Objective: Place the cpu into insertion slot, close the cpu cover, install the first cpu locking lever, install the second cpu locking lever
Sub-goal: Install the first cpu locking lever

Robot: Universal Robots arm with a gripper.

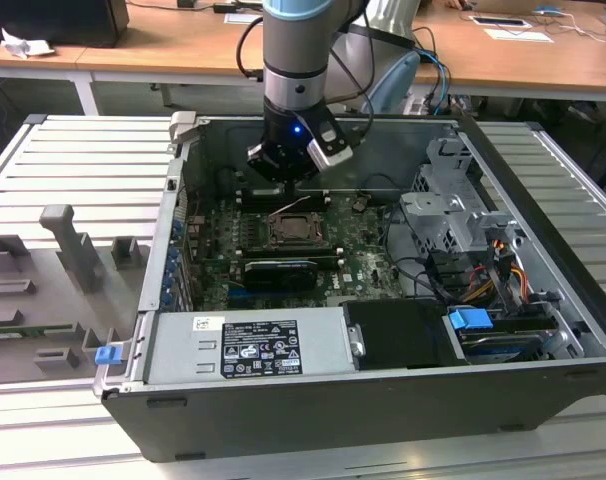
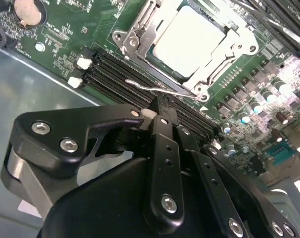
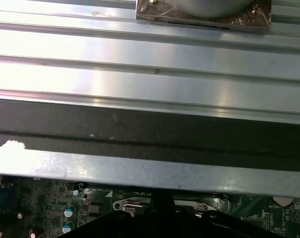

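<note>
In the second wrist view the pale square cpu (image 2: 189, 39) lies flat in the insertion slot (image 1: 298, 232), on the green board inside the open computer case. The silvery cpu cover (image 2: 140, 42) is down around it as a frame. A thin wire locking lever (image 2: 140, 85) runs along the socket's near edge, its bent end standing free. My gripper (image 2: 160, 105) hangs just beside that lever with its black fingers together and nothing between them. The exterior view has the gripper (image 1: 286, 178) low over the board, just behind the socket. Its tip (image 3: 160, 201) also shows in the first wrist view.
Black memory slots (image 2: 115, 69) lie between gripper and socket. A long black card (image 1: 283, 270) sits in front of the socket. The power supply (image 1: 248, 345) and drive cage (image 1: 453, 215) crowd the case. Its wall (image 3: 140, 134) stands close. Grey fixtures (image 1: 68, 250) lie on the ribbed table.
</note>
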